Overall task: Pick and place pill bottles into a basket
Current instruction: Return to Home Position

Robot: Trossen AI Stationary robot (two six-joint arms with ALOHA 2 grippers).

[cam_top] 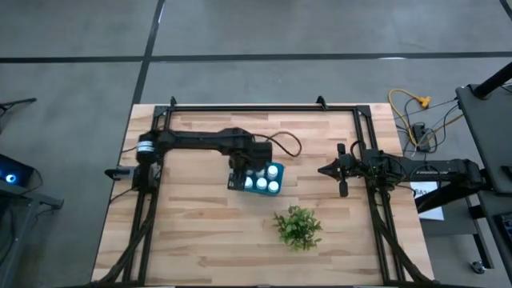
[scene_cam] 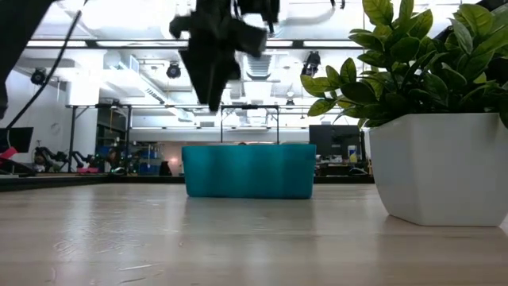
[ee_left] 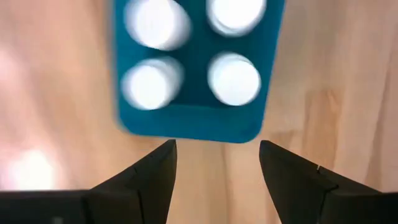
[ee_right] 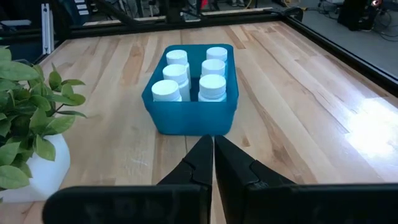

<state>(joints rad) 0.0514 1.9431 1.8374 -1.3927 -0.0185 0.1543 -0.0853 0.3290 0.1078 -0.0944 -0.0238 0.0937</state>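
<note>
All six pill bottles [ee_right: 189, 78] stand upright, caps up, in two rows of three inside the basket [ee_right: 186, 121], near the middle of the table [ee_right: 298, 93]. Left gripper [ee_left: 217, 149]: above one end of the basket, fingers spread, holding nothing. Right gripper [ee_right: 213, 144]: at the table's right side, well apart from the basket, fingers pressed together, empty. Handling judgement: the bottles look light, rigid and smooth, so liable to tip or slip; grasp across the body just below the cap

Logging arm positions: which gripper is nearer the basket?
Left. The left gripper hangs open above one end of the basket; the right gripper, shut, sits well apart, pointing at it.
</note>
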